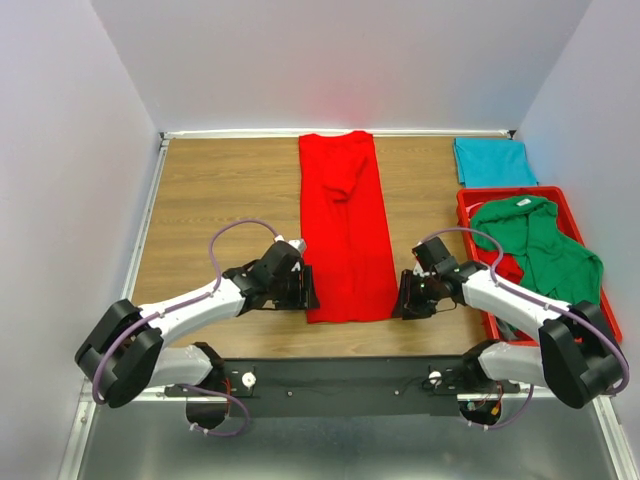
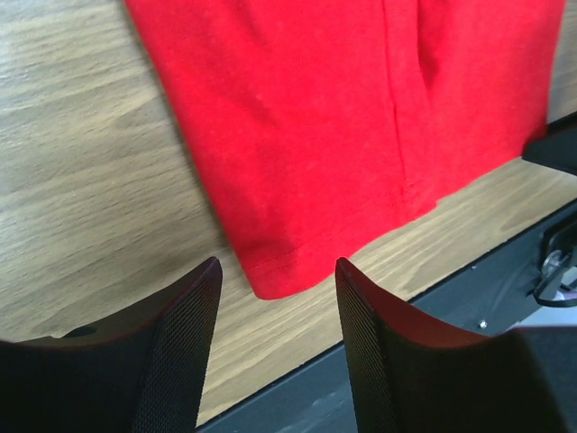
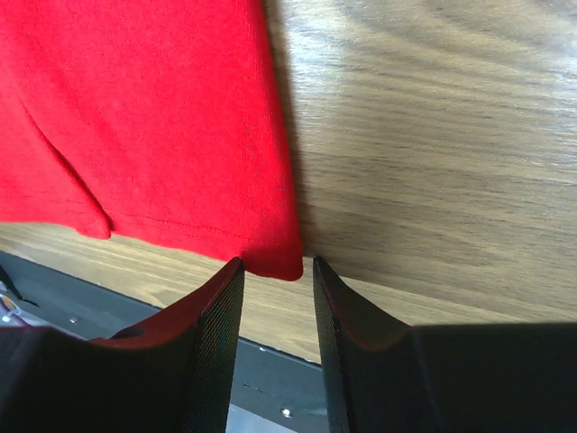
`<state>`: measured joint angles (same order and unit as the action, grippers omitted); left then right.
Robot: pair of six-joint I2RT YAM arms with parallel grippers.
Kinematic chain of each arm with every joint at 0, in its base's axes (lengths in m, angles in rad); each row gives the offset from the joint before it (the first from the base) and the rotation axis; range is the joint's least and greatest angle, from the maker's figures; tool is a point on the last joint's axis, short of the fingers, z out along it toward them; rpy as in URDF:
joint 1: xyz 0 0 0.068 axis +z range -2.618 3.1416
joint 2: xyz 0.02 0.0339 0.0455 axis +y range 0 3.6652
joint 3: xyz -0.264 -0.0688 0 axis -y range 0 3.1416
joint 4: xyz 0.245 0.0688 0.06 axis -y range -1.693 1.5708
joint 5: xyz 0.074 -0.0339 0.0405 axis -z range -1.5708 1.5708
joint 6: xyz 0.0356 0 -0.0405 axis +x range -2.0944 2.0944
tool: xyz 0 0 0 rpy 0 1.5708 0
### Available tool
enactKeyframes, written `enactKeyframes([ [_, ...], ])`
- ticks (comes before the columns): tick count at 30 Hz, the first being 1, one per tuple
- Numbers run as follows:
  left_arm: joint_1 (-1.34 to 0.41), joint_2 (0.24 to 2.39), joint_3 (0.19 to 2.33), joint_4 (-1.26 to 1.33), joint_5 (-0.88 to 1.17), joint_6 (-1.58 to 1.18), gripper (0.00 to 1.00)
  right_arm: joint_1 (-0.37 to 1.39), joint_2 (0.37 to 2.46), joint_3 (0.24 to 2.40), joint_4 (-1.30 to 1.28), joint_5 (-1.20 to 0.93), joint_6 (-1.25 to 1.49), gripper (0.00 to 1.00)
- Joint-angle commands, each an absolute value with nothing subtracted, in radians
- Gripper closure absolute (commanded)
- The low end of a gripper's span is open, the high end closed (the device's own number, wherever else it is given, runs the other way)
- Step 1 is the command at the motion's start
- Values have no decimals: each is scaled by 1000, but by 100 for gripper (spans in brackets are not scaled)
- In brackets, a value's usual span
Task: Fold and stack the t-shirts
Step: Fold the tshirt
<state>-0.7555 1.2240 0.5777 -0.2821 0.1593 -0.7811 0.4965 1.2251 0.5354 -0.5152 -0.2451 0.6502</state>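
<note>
Red cotton, a long folded short-sleeved t-shirt [image 1: 345, 230], lay flat down the middle of the wooden table [image 1: 220, 190], running as a narrow strip from the 12 o'clock edge toward 6 o'clock, with its hem nearest the arms. The left gripper [image 1: 305, 290] sat low at the hem's 7 o'clock corner. In the left wrist view its jaws [image 2: 278, 271] stood well apart, and the red shirt's [image 2: 343, 135] rounded corner lay on the wood just ahead of the gap, not pinched. The right gripper [image 1: 405, 298] sat at the 5 o'clock corner. In the right wrist view its jaws [image 3: 278, 266] were parted more narrowly, bare wood showed between them, and the shirt's [image 3: 135, 117] corner lay right at the tip of one finger; whether it touched could not be told. Neither gripper held cloth. A teal folded t-shirt [image 1: 492, 162] lay flat at the table's 1 o'clock corner, well apart from the red one. Just beyond it toward 3 o'clock stood a rigid red plastic tray [image 1: 510, 190], with a crumpled green t-shirt [image 1: 535, 245] heaped inside and spilling over its rim. A black mounting rail [image 1: 340, 375] ran along the 6 o'clock edge.
</note>
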Motion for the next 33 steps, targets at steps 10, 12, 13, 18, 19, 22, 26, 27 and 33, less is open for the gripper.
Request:
enactKeyframes([
  [10, -782, 1253, 604, -331, 97, -811, 39, 500, 1262, 538, -480, -156, 669, 57],
  [12, -787, 1256, 609, -340, 95, -813, 39, 500, 1270, 537, -476, -160, 670, 60],
  [13, -787, 1258, 609, -341, 95, -813, 39, 500, 1270, 535, -474, -161, 670, 60],
  [18, -790, 1269, 617, -362, 83, -818, 40, 500, 1281, 525, -462, -179, 664, 69],
  [19, -793, 1276, 621, -370, 80, -819, 41, 500, 1282, 523, -459, -179, 664, 74],
  [22, -799, 1288, 637, -386, 74, -822, 44, 500, 1282, 520, -457, -176, 661, 84],
  [26, -808, 1304, 664, -411, 64, -830, 45, 499, 1264, 512, -459, -183, 660, 96],
  [27, -808, 1307, 669, -417, 57, -834, 46, 500, 1261, 511, -459, -184, 660, 97],
  [33, -819, 1347, 706, -466, 32, -859, 54, 500, 1232, 506, -460, -198, 650, 98],
])
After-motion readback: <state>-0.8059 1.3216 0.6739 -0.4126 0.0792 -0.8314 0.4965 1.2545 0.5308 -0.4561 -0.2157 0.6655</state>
